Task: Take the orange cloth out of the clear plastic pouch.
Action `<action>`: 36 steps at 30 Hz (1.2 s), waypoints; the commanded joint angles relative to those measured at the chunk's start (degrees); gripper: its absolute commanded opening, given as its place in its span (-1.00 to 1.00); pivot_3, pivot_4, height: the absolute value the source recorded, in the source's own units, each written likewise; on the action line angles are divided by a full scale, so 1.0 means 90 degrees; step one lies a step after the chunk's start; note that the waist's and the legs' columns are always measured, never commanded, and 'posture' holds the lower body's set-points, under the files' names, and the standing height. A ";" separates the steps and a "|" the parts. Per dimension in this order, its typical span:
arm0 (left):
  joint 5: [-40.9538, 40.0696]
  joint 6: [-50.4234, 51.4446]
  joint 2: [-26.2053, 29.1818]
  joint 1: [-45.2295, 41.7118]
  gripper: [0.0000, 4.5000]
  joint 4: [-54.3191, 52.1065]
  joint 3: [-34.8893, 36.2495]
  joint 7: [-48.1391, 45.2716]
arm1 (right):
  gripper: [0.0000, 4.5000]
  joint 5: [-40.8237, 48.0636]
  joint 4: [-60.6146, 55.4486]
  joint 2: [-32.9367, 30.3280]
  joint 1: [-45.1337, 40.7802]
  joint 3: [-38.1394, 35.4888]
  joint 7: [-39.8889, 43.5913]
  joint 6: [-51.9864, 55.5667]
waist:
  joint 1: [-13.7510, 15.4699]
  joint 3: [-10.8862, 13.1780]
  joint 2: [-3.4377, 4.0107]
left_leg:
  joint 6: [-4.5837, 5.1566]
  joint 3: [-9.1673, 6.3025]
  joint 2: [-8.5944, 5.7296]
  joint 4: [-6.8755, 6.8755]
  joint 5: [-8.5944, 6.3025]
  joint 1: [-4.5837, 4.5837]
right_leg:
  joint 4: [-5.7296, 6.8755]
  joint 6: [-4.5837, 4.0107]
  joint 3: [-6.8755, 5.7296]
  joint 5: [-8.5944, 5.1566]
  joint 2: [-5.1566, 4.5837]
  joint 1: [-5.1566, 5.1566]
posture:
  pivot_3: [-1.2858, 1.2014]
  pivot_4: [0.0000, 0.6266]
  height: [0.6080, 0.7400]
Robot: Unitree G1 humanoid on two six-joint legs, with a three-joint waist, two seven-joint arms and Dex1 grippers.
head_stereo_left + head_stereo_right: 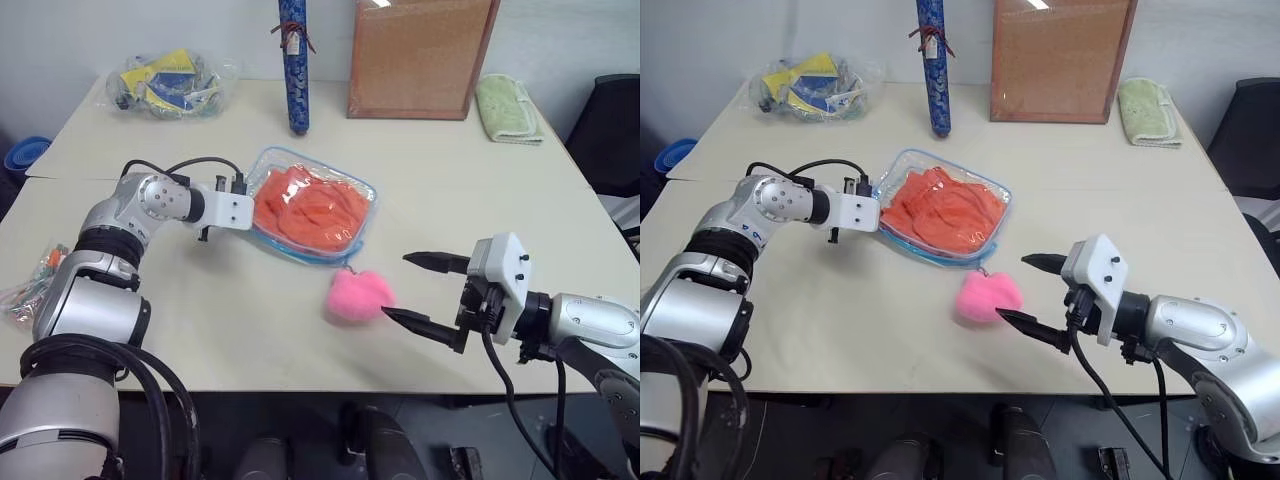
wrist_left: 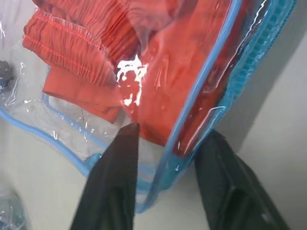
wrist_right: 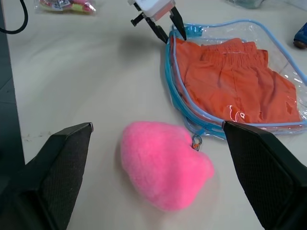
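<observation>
On the left, the left pincer (image 1: 243, 208) sits at the left edge of the clear plastic pouch (image 1: 362, 190), which lies flat near the middle of the counter (image 1: 200, 300). In the left wrist view its two fingers (image 2: 117, 167) straddle the light blue zipper trim, one on each side with the rim between them, narrowed around it; whether they truly pinch the plastic I cannot tell. The orange cloth (image 1: 310, 205) is folded up wholly inside the pouch, so nothing has been pulled out yet. Just right of and below the pouch lies the pink pom-pom (image 1: 358, 297), tied to the zipper pull. Further right, the right pincer (image 1: 418, 290) hovers wide open and empty beside the pom-pom. The task is at its start: the pouch must be steadied and the cloth drawn out.
</observation>
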 commanded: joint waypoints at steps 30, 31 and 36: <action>-0.1867 0.7203 0.0886 0.5588 0.10 -0.9672 0.2080 -0.0729 | 1.00 -0.0102 0.0557 -0.0269 -0.0423 0.0444 0.0733 -0.0234 | 0.0008 -0.0001 0.0001 | 0.0001 -0.0064 0.0009 0.0006 -0.0003 0.0009 | -0.0001 -0.0004 0.0068 -0.0002 -0.0005 0.0012 | 0.03 -0.52 1.00; -0.2028 0.7124 0.0976 0.5604 0.25 -0.9673 0.2194 -0.0845 | 1.00 -0.0097 0.0555 -0.0276 -0.0395 0.0417 0.0728 -0.0234 | 0.0008 0.0000 0.0001 | 0.0001 -0.0064 0.0009 0.0007 -0.0003 0.0009 | -0.0001 -0.0004 0.0067 -0.0002 -0.0005 0.0012 | 0.03 -0.52 1.00; -0.3631 0.6522 0.1566 0.5598 0.49 -0.9659 0.3040 -0.2193 | 1.00 -0.0098 0.0505 -0.0348 -0.0161 0.0265 0.0730 -0.0258 | 0.0004 0.0000 0.0001 | -0.0001 -0.0065 0.0012 0.0006 -0.0004 0.0007 | -0.0002 -0.0007 0.0064 -0.0003 -0.0005 0.0009 | 0.03 -0.52 1.00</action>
